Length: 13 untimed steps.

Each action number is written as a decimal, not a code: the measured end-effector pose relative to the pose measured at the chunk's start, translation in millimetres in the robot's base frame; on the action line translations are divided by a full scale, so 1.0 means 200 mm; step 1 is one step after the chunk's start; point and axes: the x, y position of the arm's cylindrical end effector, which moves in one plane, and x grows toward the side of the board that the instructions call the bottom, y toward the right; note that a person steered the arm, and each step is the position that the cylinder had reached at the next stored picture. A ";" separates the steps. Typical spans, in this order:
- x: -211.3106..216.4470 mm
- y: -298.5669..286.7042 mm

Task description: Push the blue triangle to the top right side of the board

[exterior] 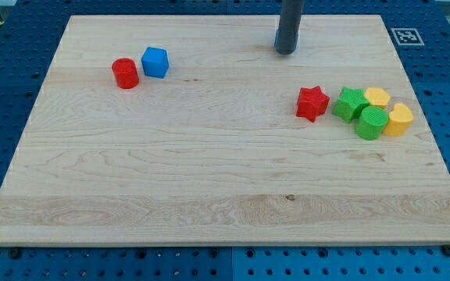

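My tip (286, 52) rests on the wooden board (209, 172) near the top edge, right of the middle. A thin sliver of blue (276, 37) shows at the rod's left edge, just above the tip. It looks like the blue triangle, and the rod hides most of it, so its shape cannot be made out. A blue cube (155, 62) sits far off at the upper left, with a red cylinder (125, 73) just off its left side.
A red star (312, 103) lies below and right of the tip. Right of it is a tight cluster: a green star-like block (351, 103), a yellow block (377, 97), a green cylinder (371, 123) and a second yellow block (400, 119).
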 end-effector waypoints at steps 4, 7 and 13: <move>-0.19 0.08; -0.05 0.15; 0.13 0.58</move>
